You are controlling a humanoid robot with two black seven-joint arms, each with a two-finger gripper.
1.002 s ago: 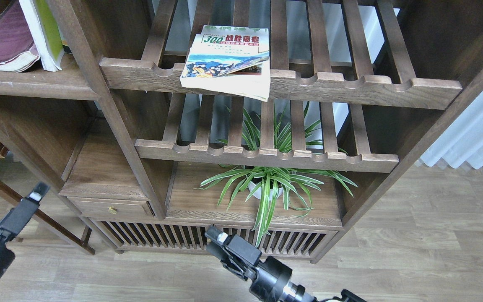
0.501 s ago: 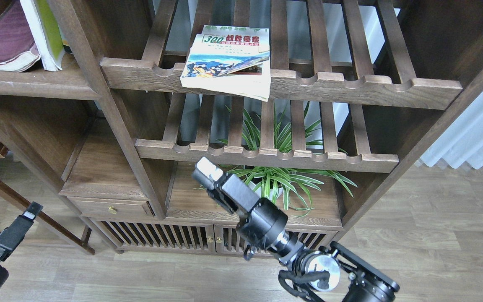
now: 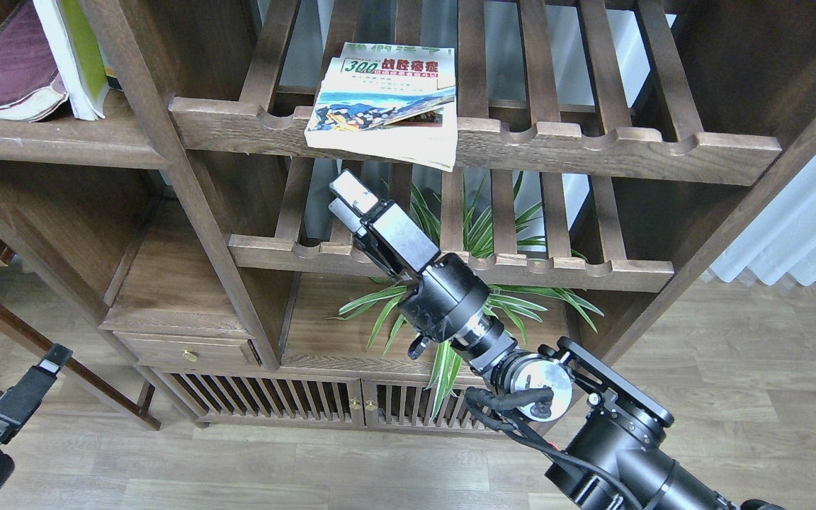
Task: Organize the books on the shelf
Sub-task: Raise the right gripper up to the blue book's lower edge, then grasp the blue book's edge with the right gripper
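One right gripper [image 3: 345, 197] empty, just below white book [image 3: 383, 106], slatted rack [image 3: 479, 138]

A home-like room: a dark wooden bookcase [image 3: 188, 212] with drawers, books [image 3: 383, 99] on its racks, a potted spider plant [image 3: 465, 297], wood-plank floor [image 3: 734, 397], and a pale curtain [image 3: 797, 227] at right.
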